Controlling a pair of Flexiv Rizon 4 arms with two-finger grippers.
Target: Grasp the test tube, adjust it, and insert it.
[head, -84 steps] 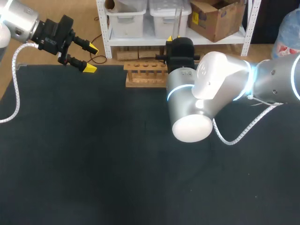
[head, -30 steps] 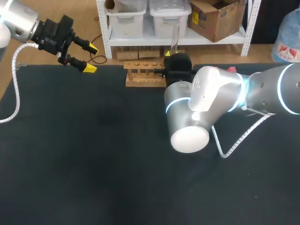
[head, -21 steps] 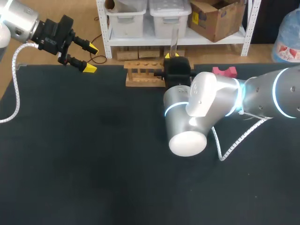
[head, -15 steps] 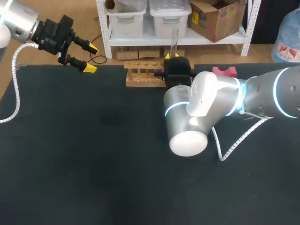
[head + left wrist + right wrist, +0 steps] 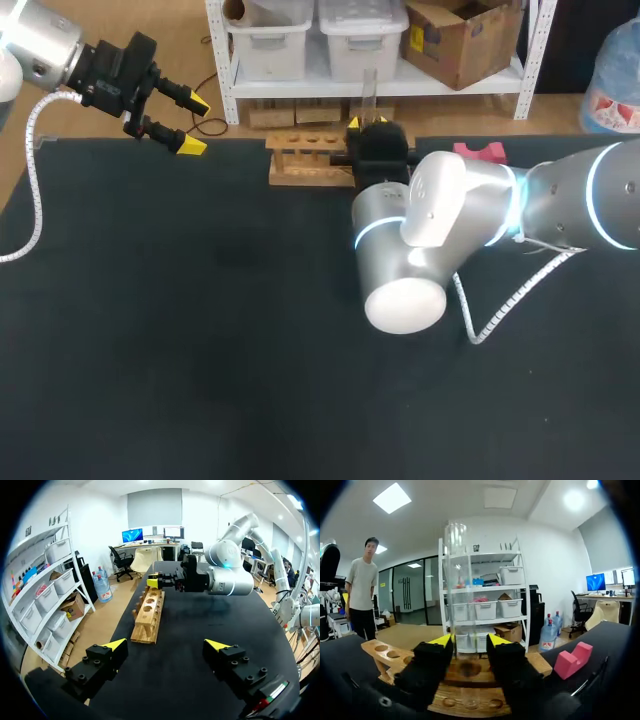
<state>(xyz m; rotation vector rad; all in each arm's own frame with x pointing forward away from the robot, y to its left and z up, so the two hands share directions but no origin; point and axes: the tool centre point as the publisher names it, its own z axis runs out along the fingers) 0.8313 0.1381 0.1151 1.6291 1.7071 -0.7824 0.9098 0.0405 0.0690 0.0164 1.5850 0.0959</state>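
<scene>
Right gripper [image 5: 366, 123] opening around test tube [image 5: 367, 92], which stood upright at upper middle of frame, over right end of wooden rack [image 5: 305, 160]. Tube sat lower than half-second before, so insertion probably done. Left gripper [image 5: 193, 125] spread wide, empty, upper left.

In the head view the right gripper [image 5: 440, 215] covers the right end of the wooden rack [image 5: 305, 158], hiding the lower part of the test tube [image 5: 368, 90], whose tip blurs between the fingers [image 5: 502, 657] in the right wrist view.
</scene>
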